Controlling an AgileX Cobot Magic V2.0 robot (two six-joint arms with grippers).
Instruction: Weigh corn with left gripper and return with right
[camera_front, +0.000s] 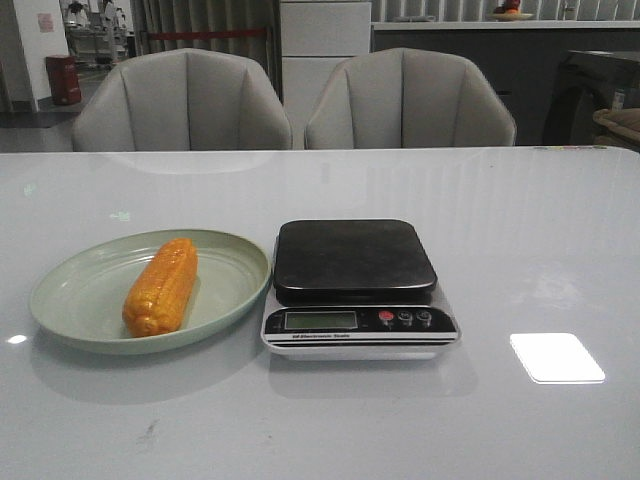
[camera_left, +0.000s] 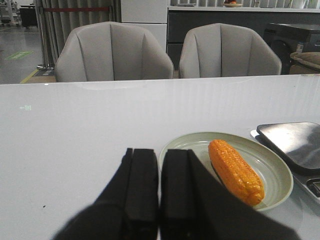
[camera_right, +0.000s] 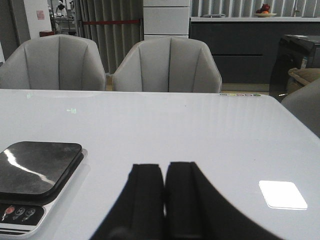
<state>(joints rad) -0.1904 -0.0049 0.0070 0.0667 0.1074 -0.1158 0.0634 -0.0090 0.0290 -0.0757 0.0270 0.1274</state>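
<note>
Corn cob on a green plate beside a kitchen scale, both grippers empty.

The corn (camera_front: 161, 286) lies on the green plate (camera_front: 70, 290), which sits on the white table (camera_front: 520, 250) just left of the scale (camera_front: 356, 286), whose black platform is bare. The left gripper (camera_left: 159, 172) hovers near the plate's edge, clenched on nothing. The right gripper (camera_right: 164, 187) is likewise closed and empty, to the right of the scale.
</note>
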